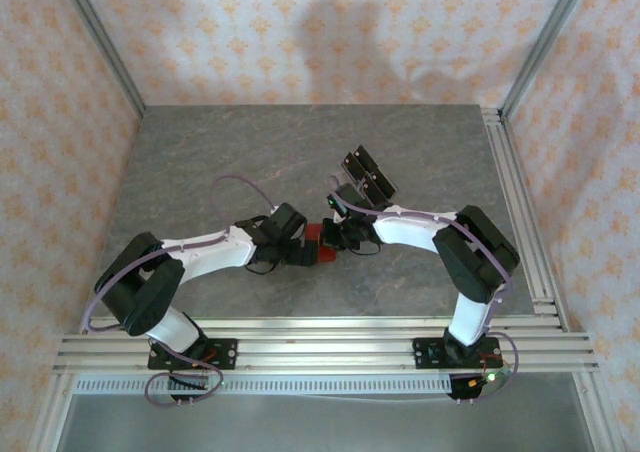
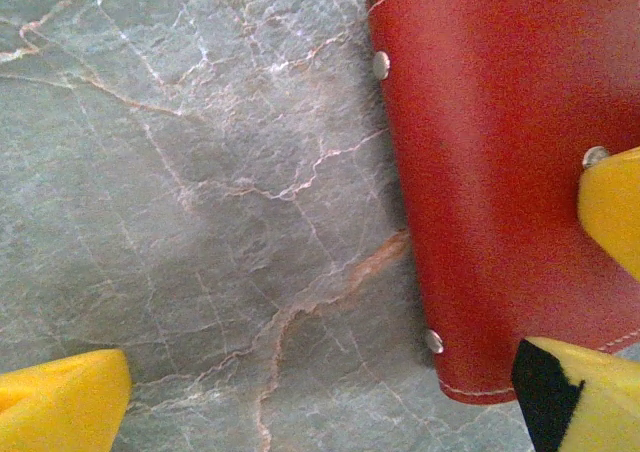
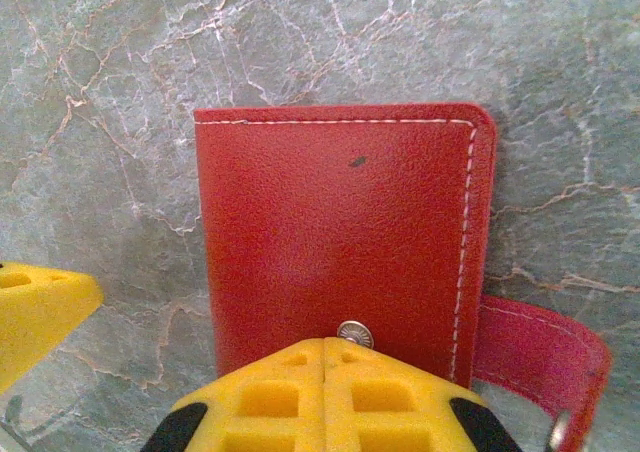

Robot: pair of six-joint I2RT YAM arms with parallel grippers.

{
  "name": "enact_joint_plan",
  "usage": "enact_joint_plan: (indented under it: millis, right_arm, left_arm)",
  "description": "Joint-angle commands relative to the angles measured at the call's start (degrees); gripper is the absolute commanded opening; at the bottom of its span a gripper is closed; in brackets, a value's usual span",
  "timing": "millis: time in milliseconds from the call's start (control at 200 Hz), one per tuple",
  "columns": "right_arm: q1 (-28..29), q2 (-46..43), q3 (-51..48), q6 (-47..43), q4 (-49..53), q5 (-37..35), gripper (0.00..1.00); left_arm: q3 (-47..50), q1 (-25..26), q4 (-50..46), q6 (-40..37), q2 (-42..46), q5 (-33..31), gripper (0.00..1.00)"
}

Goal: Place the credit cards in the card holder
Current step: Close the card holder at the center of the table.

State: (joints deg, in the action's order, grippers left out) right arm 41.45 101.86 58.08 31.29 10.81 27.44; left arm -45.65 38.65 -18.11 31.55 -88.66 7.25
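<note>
1 red card holder (image 3: pixel 340 232) (closed) under left hand (image 2: pixel 355 322) and right hand (image 3: pixel 210 322), left open, right closed.

Can't see right side of card holder (image 2: pixel 500 172) in left wrist view, clipped by frame. Near edge buried under right end effector (image 3: pixel 212 317) finger; tab (image 3: pixel 540 357) clipped at bottom. Mostly covered from top.

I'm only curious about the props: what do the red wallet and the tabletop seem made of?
The card holder looks like leather or an imitation: pebbled matte grain, pale edge stitching, small metal studs. The table looks like grey-green veined stone, though it could be a printed laminate.
</note>
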Motion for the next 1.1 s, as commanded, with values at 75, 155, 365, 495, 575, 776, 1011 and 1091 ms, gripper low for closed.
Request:
enact_joint_plan:
  millis: [75, 155, 365, 495, 575, 776, 1011, 1091]
  right_arm:
    - [-1.6, -3.36, 0.93, -0.62, 0.58, -0.92, 0.1]
    - [-2.48, -7.53, 1.17, -1.02, 2.62, -2.17, 0.16]
    - [-3.37, -9.97, 5.58, -7.22, 16.2, -9.88, 0.31]
    - [-3.39, -7.4, 7.62, -10.18, 20.98, -13.17, 0.34]
    - [-3.26, -5.97, 8.34, -10.81, 21.8, -13.81, 0.34]
    - [-3.22, -3.4, 9.38, -11.07, 21.16, -13.57, 0.34]
    - [-2.61, -1.77, 10.8, -11.16, 20.56, -12.59, 0.33]
    - [-2.35, -1.02, 11.15, -11.18, 20.7, -12.51, 0.33]
  left_arm:
    - [-0.99, 0.53, -0.57, -0.28, -2.85, -3.83, 1.0]
    - [-0.79, 0.59, -0.4, 0.09, -3.74, -4.52, 1.0]
    - [-0.85, 0.57, 0.69, 0.28, -4.85, -4.64, 1.0]
    - [-0.58, 0.52, 1.01, 0.35, -4.73, -4.52, 1.0]
    - [-0.16, 0.55, 1.22, 0.44, -4.58, -4.61, 1.0]
    - [0.66, 0.55, 2.05, 0.76, -4.61, -4.24, 1.0]
    - [0.58, 0.55, 2.25, 0.62, -4.74, -4.05, 1.0]
    - [0.52, 0.54, 2.41, 0.62, -4.85, -3.99, 1.0]
